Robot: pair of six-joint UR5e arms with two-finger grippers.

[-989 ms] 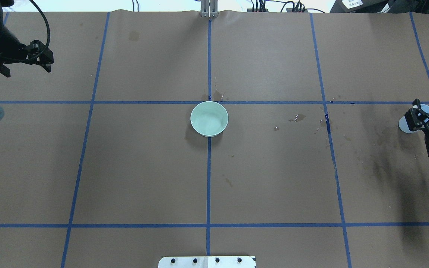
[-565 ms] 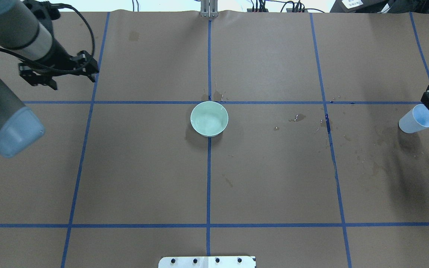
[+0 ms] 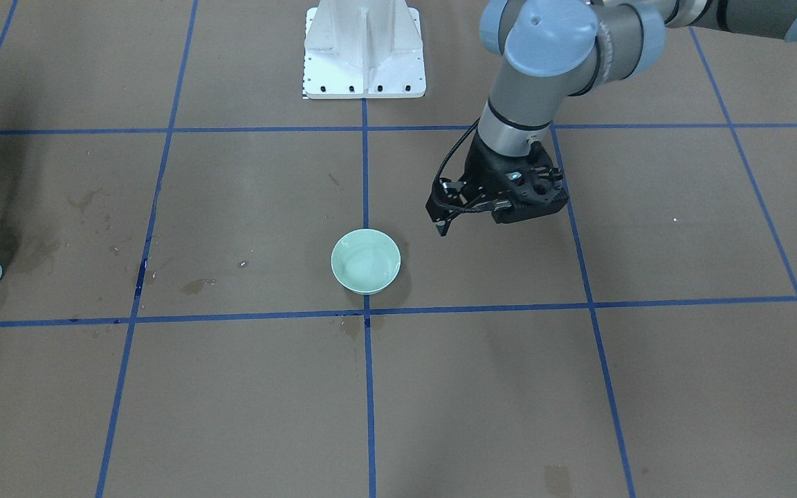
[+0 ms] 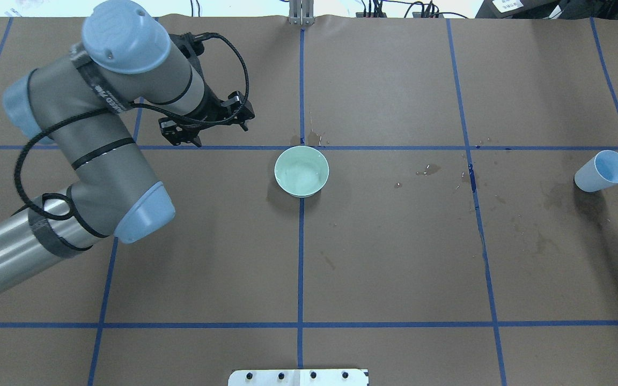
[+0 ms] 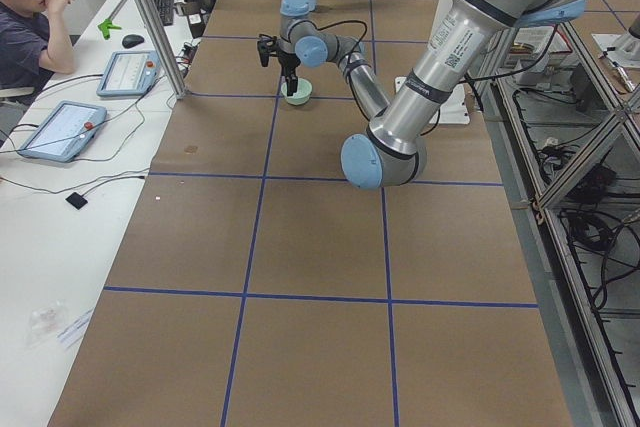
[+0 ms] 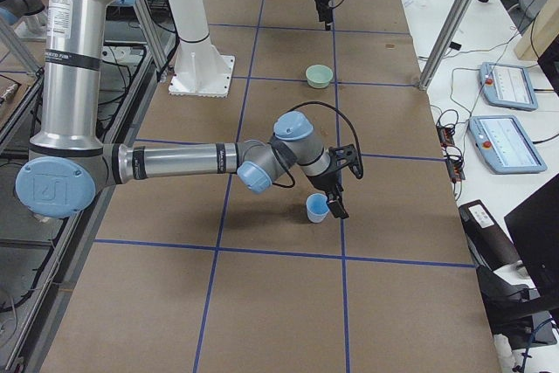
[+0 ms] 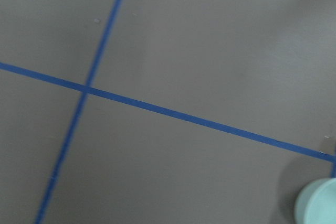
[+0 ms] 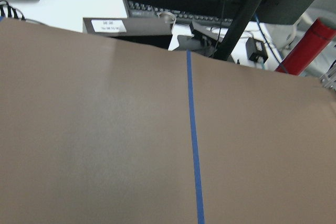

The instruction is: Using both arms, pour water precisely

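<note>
A mint-green bowl (image 4: 301,171) stands at the table's middle; it also shows in the front view (image 3: 365,261) and at the left wrist view's corner (image 7: 317,203). Its inside has a pale sheen, but I cannot make out water for certain. My left gripper (image 4: 218,131) hangs open and empty just left of and behind the bowl, also seen from the front (image 3: 492,204). A light blue cup (image 4: 601,171) stands at the far right. My right gripper (image 6: 339,188) shows clearly only in the exterior right view, beside the cup (image 6: 316,209). It is open.
Wet stains (image 4: 429,170) mark the brown paper between bowl and cup. The white pedestal base (image 3: 364,48) stands at the robot's edge. Tablets (image 6: 502,85) lie on the side bench, and an operator (image 5: 25,17) sits beyond the table's far edge.
My left arm has swung from the far left in towards the bowl. My right gripper has drawn back from the cup and left the overhead view. The cup stays put.
</note>
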